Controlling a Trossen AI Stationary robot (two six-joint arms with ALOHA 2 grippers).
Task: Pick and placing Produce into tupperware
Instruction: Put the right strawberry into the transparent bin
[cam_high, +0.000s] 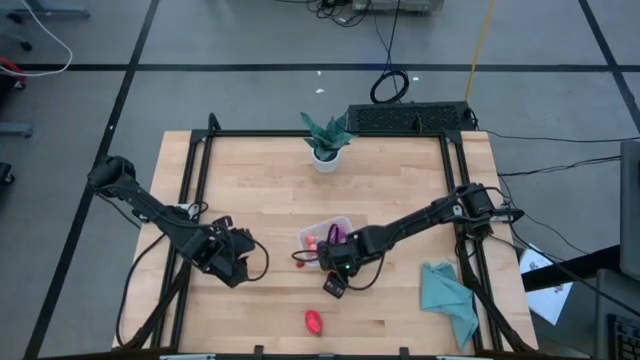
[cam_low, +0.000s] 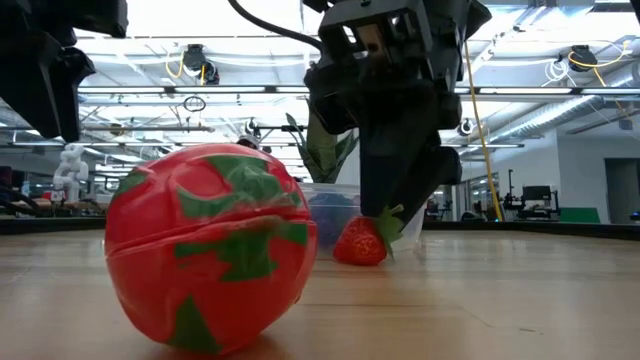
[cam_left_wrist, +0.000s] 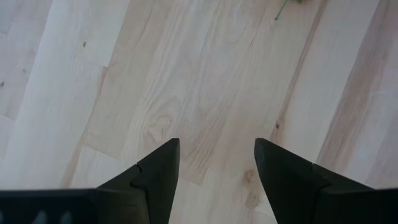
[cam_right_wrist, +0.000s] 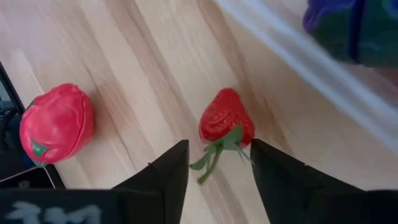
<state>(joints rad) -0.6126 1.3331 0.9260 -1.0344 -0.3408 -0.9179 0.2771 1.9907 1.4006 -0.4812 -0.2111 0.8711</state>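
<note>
Beside the clear plastic rectangular tupperware (cam_high: 336, 229), my right pincer (cam_right_wrist: 219, 163) straddles, half-closed, the small red toy strawberry's (cam_right_wrist: 226, 117) green stem.

2 dark, near-black arms of jointed tubular links, left arm (cam_high: 150, 210) and right arm (cam_high: 420, 222), each trailed by looping black cables. Bulky black wrist blocks, the right one carrying a small pale label and a tiny green light. Matte black, wedge-shaped fingers (cam_left_wrist: 155, 177) with stepped inner edges, 2 per gripper.

Right gripper (cam_right_wrist: 214, 165) lowered with jaws parted; left gripper (cam_left_wrist: 216, 163) higher, jaws also parted.
</note>
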